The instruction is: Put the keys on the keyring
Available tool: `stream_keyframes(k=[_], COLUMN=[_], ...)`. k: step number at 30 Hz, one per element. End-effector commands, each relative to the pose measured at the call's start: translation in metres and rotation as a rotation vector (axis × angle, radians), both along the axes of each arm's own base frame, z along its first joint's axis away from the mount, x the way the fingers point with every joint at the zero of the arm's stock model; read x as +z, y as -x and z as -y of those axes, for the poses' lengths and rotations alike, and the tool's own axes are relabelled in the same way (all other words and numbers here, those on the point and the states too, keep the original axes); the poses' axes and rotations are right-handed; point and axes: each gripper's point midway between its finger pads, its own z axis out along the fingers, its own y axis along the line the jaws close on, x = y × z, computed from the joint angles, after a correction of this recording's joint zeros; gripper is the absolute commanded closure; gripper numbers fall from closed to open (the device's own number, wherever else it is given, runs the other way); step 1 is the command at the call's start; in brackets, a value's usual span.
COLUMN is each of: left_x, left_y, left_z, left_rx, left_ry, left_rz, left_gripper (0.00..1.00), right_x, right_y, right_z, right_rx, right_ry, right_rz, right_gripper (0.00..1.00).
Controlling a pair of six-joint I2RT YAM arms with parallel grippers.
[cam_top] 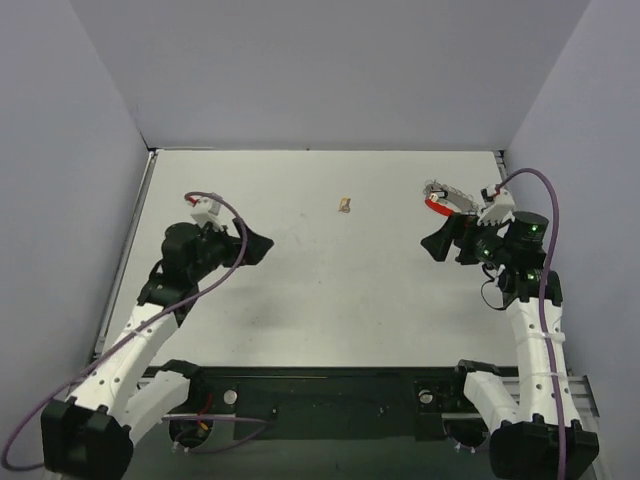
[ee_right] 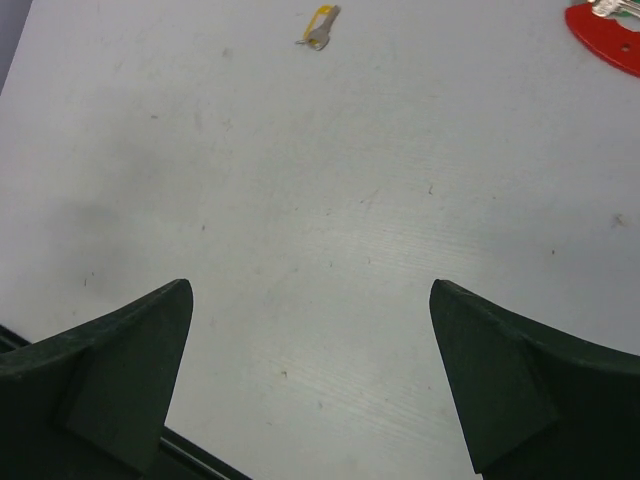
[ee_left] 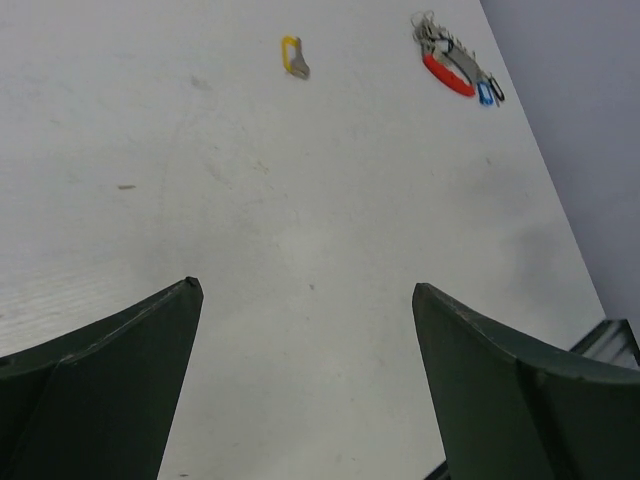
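A yellow-headed key (cam_top: 344,205) lies alone on the white table at the far middle; it also shows in the left wrist view (ee_left: 293,57) and the right wrist view (ee_right: 321,26). The silvery keyring (cam_top: 441,190) lies at the far right in a small cluster with a red piece (cam_top: 437,207). In the left wrist view the keyring (ee_left: 435,32) lies with the red piece (ee_left: 447,75) and small blue and black bits (ee_left: 487,94). The red piece shows at the right wrist view's edge (ee_right: 605,35). My left gripper (cam_top: 255,245) (ee_left: 306,288) is open and empty. My right gripper (cam_top: 440,243) (ee_right: 310,286) is open and empty, just near of the cluster.
Grey walls enclose the table (cam_top: 330,290) at the back and both sides. The table's right edge (ee_left: 560,215) runs close past the keyring cluster. A black rail (cam_top: 320,385) with the arm bases lines the near edge. Purple cables (cam_top: 548,215) loop over both arms.
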Motion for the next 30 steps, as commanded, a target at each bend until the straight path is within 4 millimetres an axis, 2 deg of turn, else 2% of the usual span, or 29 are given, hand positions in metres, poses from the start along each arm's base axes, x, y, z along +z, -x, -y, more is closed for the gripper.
stream_keyframes(k=[1,3,6,7,8,9,17,21,25,28,29,30], left_x=[0.013,0.002,-0.011,-0.02,-0.021,-0.026,-0.053,-0.07,-0.09,-0.097,-0.099,-0.108], left_y=[-0.005,-0.014,-0.032,-0.034,-0.045,-0.049,-0.107,-0.132,-0.16,-0.172,-0.182,-0.181], left_z=[0.049,0.066,0.093,0.097,0.104,0.108,0.174,0.194,0.206,0.214,0.22,0.22], left_rx=[-0.05,-0.048,-0.072,-0.076,-0.063,-0.064,-0.099,-0.089,-0.07,-0.076,-0.074,-0.081], left_ry=[-0.058,-0.129,-0.222,-0.251,-0.279,-0.294,-0.35,-0.394,-0.465,-0.498,-0.494,-0.512], left_rz=[-0.037,-0.083,-0.137,-0.164,-0.162,-0.176,-0.253,-0.286,-0.317,-0.338,-0.33,-0.356], left_gripper=[0.03,0.03,0.03,0.03,0.03,0.03,0.08,0.15,0.26,0.32,0.33,0.34], right_x=[0.001,-0.004,-0.011,-0.01,-0.013,-0.013,-0.028,-0.032,-0.032,-0.034,-0.033,-0.034], right_y=[0.016,0.021,0.019,0.018,0.018,0.016,0.009,0.006,0.003,0.003,0.003,0.003], right_z=[-0.022,-0.029,-0.024,-0.022,-0.019,-0.019,-0.003,-0.001,0.0,0.0,0.0,0.0], right_rx=[0.266,0.31,0.29,0.278,0.264,0.257,0.169,0.163,0.162,0.166,0.167,0.173], right_ry=[0.13,0.072,0.032,0.034,0.029,0.021,0.018,0.008,-0.001,-0.002,0.0,-0.003], right_rz=[0.042,0.029,0.022,0.027,0.021,0.022,-0.004,-0.025,-0.043,-0.062,-0.064,-0.071], right_gripper=[0.0,0.0,0.0,0.0,0.0,0.0,0.0,0.0,0.0,0.0,0.0,0.0])
